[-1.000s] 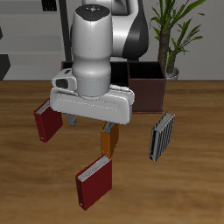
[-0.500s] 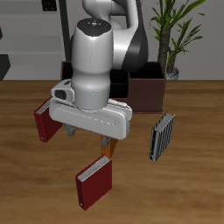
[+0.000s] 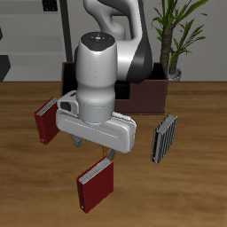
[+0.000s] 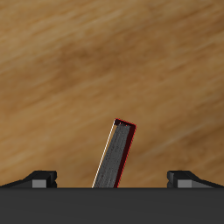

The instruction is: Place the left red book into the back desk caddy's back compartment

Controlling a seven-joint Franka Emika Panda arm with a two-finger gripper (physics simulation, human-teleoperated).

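Two red books are on the desk. The left red book is the nearest thing to the front edge. It stands on its edge, upright, with its brighter red cover facing forward. Bare wood lies all round it, so it has open room on every side and touches nothing else.

The end effector hangs just behind and above the left red book. Its two fingers are spread wide and pinch nothing. In the wrist view the same book stands on edge between and below the fingertips, its grey page edges and thin red cover edge showing, with a clear gap to each finger.

Just behind the left red book, under the robot's white hand, a sliver of one orange book peeps out. The rest of it is hidden.

Farther back and off to one side stands one grey striped book, upright and well apart from the left red book. On the other side, about as far back, is the second, darker red book, partly covered by the hand.

Farthest from the left red book is the back desk caddy, a single dark reddish-brown box along the desk's rear. The arm covers its middle, so the back compartment cannot be seen. One potted plant rises behind the caddy's end.
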